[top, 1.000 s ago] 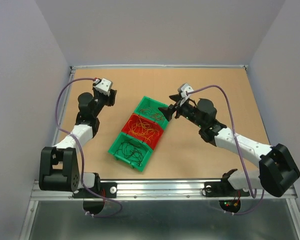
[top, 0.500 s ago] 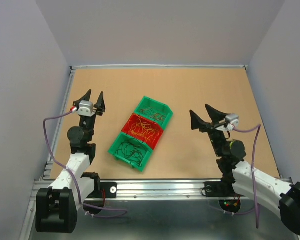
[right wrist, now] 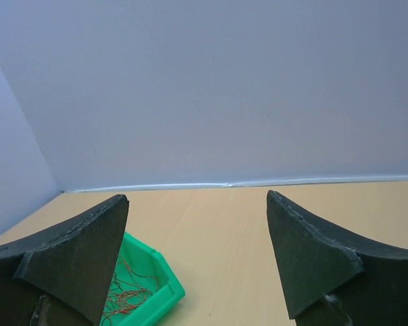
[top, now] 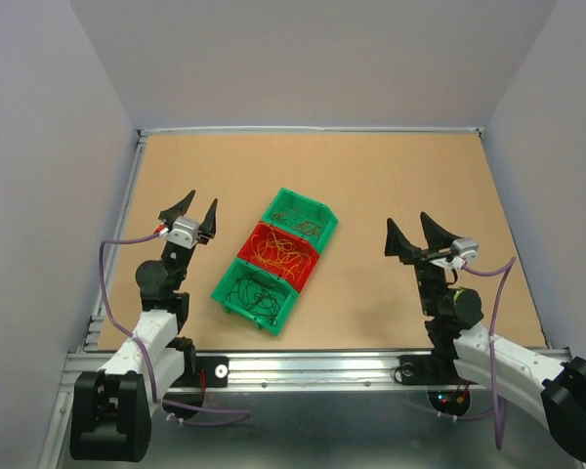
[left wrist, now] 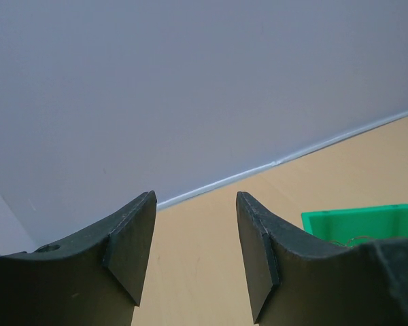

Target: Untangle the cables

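Three small bins stand in a slanted row mid-table. The far green bin [top: 317, 210] holds thin red and orange cables [top: 298, 223]. Orange-yellow cables [top: 278, 254] lie curled in the red bin [top: 255, 237]. Dark cables [top: 252, 293] fill the near green bin [top: 226, 292]. My left gripper [top: 197, 205] is raised left of the bins, open and empty, its jaws [left wrist: 195, 231] parted over bare table with a green bin [left wrist: 367, 221] at the right edge. My right gripper [top: 408, 227] is raised to the right of the bins, open wide and empty [right wrist: 197, 210]; its view shows a green bin [right wrist: 164, 293] with red cables [right wrist: 126, 295].
The tan table [top: 391, 176] is walled by pale grey panels on three sides. A metal rail [top: 313, 366] with both arm bases runs along the near edge. Thick purple cables [top: 105, 278] loop beside each arm.
Both arms have pulled back from the bins toward the near edge, with their grippers now pointing up. The right jaws have spread wider. The bins have not moved.
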`<state>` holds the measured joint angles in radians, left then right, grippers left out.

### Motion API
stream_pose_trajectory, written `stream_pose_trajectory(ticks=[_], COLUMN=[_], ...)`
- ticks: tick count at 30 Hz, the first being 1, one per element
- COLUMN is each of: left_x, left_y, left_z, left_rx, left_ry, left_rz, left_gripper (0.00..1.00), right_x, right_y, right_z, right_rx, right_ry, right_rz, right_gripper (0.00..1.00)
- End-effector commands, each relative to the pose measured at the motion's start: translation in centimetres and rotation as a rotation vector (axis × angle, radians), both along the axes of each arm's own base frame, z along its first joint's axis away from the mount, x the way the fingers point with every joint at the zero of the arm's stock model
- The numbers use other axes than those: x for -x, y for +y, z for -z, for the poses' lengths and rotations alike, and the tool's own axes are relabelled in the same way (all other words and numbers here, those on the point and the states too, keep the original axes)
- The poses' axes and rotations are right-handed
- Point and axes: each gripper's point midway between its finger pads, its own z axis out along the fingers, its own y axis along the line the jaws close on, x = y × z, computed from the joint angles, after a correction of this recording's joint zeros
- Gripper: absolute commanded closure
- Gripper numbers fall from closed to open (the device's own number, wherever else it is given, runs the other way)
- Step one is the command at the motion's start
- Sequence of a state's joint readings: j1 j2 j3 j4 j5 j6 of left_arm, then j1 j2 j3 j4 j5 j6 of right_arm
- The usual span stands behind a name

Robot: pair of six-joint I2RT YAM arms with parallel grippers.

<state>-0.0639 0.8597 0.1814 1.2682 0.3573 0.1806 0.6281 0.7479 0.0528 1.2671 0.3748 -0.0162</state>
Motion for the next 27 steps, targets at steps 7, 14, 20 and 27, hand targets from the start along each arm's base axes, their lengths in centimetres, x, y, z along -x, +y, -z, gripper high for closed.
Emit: stream_pose_trajectory(ticks=[7,14,20,27], left_x=[2.11,1.59,1.48,1.55], left_y=[-0.18,-0.19,-0.21,-0.2], left_z=[-5.48,-5.14,-5.07,-5.13], left_rx=[-0.028,-0.034,-0.037,-0.037], left_ry=[-0.247,-0.23,-0.229,-0.23], left_rz=[0.003,0.001,0.0,0.0], left_gripper=[0.38,0.38,0.38,0.38], right_x=[3.55,3.52,3.55,3.7], right_y=[-2.01,-1.84,-1.91,-1.56], right_z=[-4.45,-4.43,-4.42,-4.58], right_rx=[-0.14,-0.143,-0.142,-0.119], right_ry=[-0.241,-0.239,-0.24,-0.253], right_rz=[-0.015,-0.023,-0.02,-0.031], right_gripper=[0.13,0.13,0.13,0.13])
